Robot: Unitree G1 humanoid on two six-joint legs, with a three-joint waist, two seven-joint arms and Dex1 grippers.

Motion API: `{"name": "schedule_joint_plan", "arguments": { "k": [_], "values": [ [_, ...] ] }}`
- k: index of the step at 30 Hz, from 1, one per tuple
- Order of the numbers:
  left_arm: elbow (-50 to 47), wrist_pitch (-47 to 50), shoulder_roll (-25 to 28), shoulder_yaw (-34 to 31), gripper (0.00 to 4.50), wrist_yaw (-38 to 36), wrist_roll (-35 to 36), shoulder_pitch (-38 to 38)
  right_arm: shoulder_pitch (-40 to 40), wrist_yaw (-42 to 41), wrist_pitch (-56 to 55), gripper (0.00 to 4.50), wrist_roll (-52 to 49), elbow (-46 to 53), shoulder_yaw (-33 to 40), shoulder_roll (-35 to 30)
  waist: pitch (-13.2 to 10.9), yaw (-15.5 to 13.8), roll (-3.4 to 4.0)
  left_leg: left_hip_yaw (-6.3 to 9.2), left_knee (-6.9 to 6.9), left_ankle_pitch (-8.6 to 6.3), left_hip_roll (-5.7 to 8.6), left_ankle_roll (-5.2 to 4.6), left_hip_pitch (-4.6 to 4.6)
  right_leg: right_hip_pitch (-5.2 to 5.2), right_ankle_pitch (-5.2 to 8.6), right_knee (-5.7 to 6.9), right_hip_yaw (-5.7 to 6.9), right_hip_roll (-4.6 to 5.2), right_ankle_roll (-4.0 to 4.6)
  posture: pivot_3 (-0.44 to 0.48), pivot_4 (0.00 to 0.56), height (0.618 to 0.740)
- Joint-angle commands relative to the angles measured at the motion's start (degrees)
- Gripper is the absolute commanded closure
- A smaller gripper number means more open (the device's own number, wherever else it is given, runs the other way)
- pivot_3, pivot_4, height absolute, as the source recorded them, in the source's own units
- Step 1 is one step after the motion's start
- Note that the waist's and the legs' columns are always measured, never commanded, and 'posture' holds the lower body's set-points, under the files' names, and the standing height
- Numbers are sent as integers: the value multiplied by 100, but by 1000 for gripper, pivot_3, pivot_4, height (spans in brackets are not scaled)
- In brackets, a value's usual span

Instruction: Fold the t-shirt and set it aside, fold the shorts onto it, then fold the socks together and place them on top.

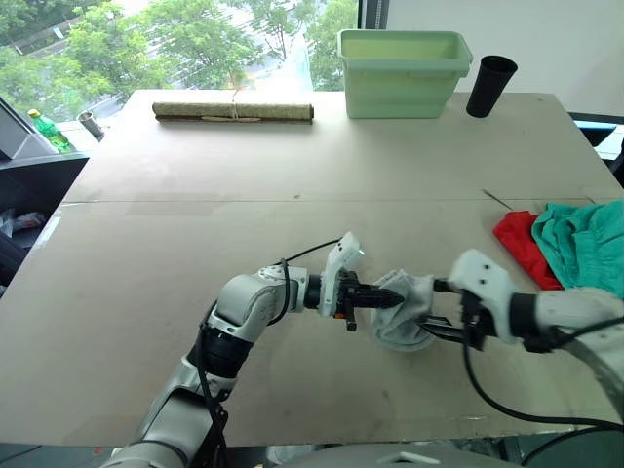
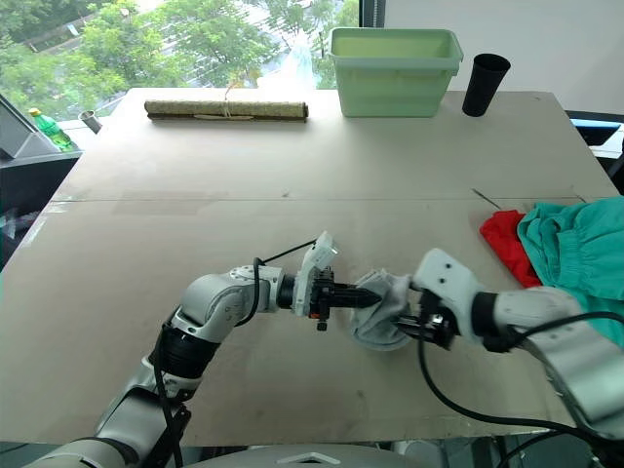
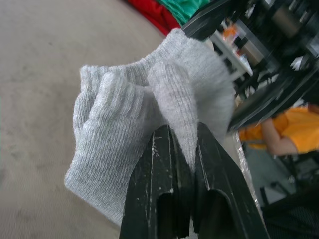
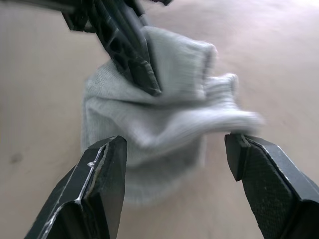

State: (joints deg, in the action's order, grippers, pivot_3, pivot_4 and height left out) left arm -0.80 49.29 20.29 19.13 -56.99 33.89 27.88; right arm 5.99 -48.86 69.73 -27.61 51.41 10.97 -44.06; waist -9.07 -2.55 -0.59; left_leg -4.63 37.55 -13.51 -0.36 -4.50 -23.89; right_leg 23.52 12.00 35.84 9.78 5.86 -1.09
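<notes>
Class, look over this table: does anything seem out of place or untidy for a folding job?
Yes. The t-shirt and shorts lie in a rumpled heap at the table's right edge, not neatly folded. The socks are bunched, pinched by the left gripper.

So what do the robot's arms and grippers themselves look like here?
Both arms have silver-grey and white shells with black joints and loose black cables. The left gripper and right gripper each have two black, scuffed, wedge-shaped fingers. Small orange detail near left wrist.

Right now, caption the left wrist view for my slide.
Left gripper, jaws shut on a fold of the grey socks above the table.
</notes>
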Motion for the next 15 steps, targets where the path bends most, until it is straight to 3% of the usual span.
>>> {"name": "schedule_joint_plan", "arguments": {
  "k": [1,4,11,15],
  "values": [
    [141,-271,-8,352,2641,-522,-180,156,447,114,548,1124,-770,189,857,252,0,31,1,0,0,-1,0,1,3,0,0,1,0,0,0,0,150,727],
    [152,-526,68,363,1389,-845,-245,226,866,396,734,1124,-942,27,674,312,0,38,2,2,0,-24,-3,-12,8,1,1,4,1,-2,2,0,150,727],
    [-670,-215,581,41,1389,-1015,25,-39,1884,745,160,1124,-559,-1061,-1038,199,-3,88,6,1,-1,-15,-2,-25,4,3,2,3,1,-2,4,0,150,727],
    [-1404,-214,1224,-386,1389,-988,117,-542,2102,614,-378,1124,-223,-1754,-1931,143,-4,123,6,-3,-2,-5,1,-9,2,2,2,-1,-4,-1,3,0,150,727]
  ]
}}
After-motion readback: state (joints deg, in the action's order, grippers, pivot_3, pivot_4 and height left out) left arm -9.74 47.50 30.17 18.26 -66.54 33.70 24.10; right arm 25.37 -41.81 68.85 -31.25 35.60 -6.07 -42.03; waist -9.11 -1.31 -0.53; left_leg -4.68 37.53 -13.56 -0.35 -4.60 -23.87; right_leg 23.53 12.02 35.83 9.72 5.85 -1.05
